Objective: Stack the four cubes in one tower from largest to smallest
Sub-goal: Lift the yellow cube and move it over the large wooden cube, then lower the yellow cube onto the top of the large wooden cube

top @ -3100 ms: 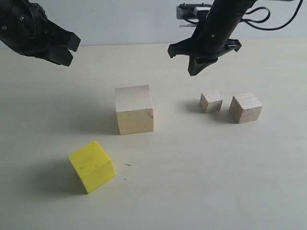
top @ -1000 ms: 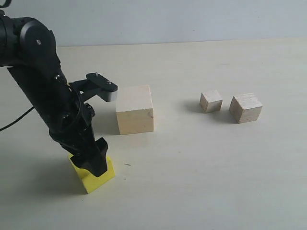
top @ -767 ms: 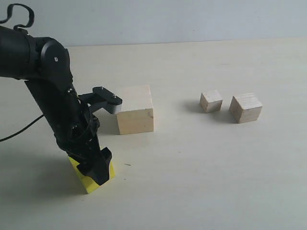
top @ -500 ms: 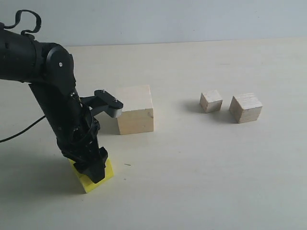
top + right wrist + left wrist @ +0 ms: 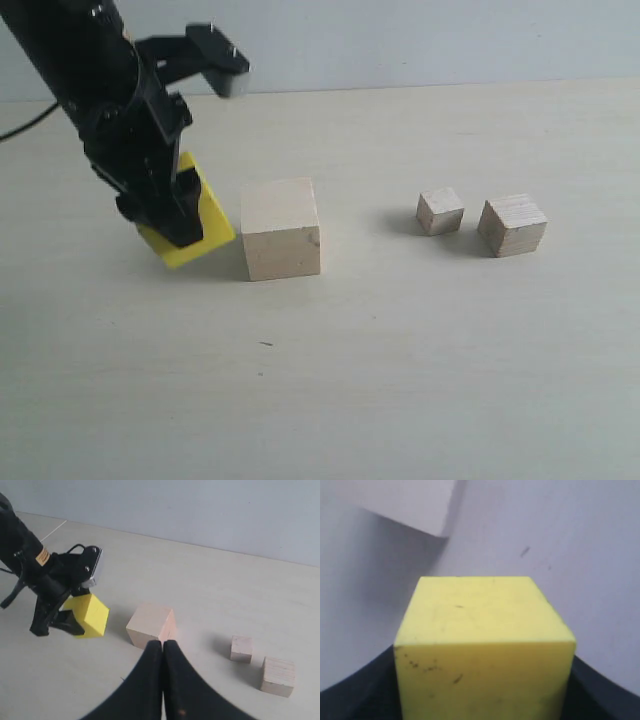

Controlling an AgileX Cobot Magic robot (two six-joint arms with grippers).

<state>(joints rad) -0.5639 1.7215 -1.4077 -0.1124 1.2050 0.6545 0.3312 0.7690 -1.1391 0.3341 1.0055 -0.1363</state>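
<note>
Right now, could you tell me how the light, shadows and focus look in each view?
Exterior view: soft, even light, sharp, a faint shadow beside the small cube. Left wrist view: cool bluish cast, yellow cube close and slightly soft. Right wrist view: the shut right gripper is dark and blurred.

Left claw grips the yellow cube aloft; right claw closed.

You have a pale table with one small dark speck on it, and a plain grey-blue wall behind
</note>
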